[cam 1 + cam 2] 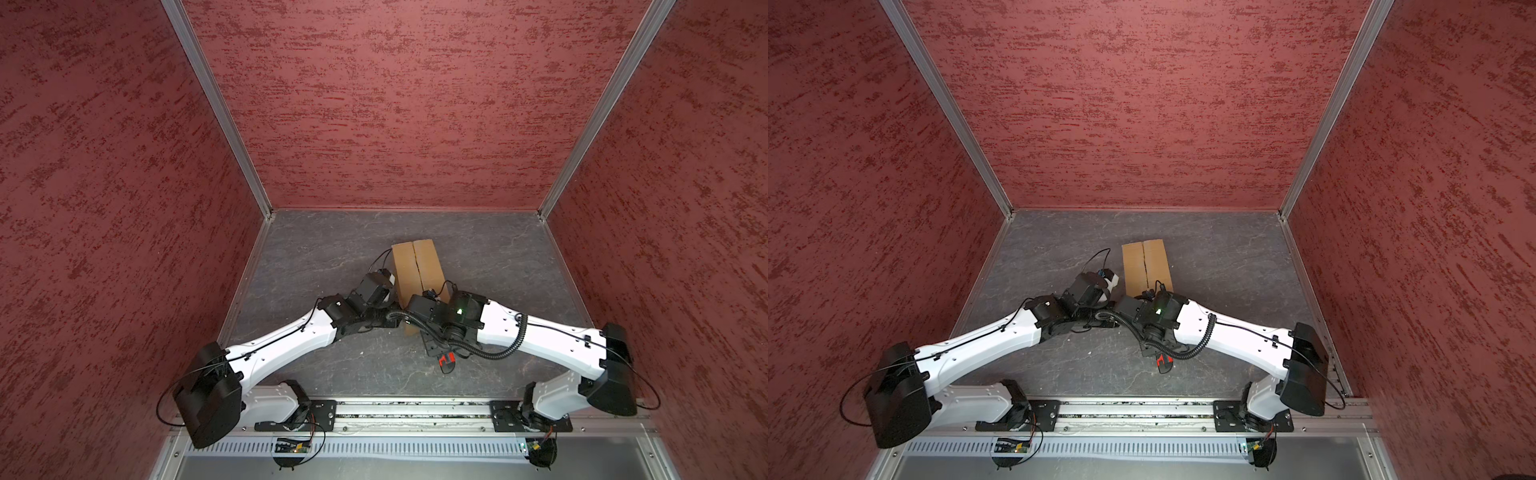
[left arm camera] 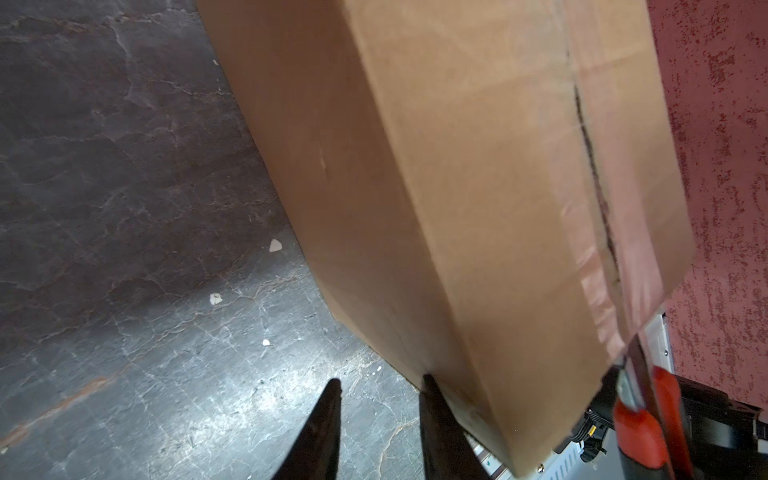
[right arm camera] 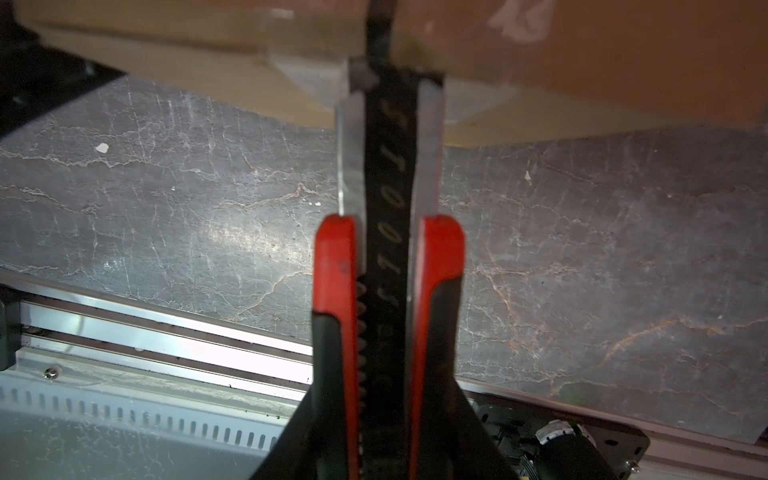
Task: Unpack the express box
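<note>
The express box lies at the middle of the table, lengthwise front to back. The left pincer sits at its near left corner; before its near end, the right pincer holds a knife tip-first against it.

— Where do I have the box?
— In both top views I see it near the middle of the table, flat on its base, long axis running toward the back and slightly skewed. Its near end is hidden from above.
— Condition?
— Plain brown cardboard, oblong. On my left wrist feed the top flaps lie shut. Glossy clear tape runs along the centre seam, where a thin dark gap shows. The side wall looks clean.
</note>
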Robot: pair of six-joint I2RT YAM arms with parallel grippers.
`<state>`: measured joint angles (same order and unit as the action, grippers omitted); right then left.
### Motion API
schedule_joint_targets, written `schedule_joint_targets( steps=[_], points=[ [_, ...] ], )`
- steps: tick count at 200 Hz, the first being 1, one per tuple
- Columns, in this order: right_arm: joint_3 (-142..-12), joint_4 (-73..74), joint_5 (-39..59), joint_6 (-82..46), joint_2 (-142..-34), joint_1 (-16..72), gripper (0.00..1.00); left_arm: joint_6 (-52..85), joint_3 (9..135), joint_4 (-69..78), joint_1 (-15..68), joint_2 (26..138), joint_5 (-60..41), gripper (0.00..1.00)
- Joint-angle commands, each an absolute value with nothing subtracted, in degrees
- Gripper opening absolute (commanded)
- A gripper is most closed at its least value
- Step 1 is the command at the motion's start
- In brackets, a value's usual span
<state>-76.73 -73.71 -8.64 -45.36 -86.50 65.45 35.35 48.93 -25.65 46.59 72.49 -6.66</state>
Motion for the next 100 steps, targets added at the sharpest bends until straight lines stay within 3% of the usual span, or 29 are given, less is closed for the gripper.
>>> schedule_joint_targets(
  steps=[1,100],
  points=[
    [-79.72,-69.82,-7.24,-42.82,-87.21,65.92,0.03,35.59,50.45,-21.93,48.05,73.30,-7.35,0.33],
    [-79.51,-69.79,-6.68,-42.49,-86.77,65.92,0.03,35.49,51.70,-22.55,48.60,72.27,-5.09,0.33]
  ],
)
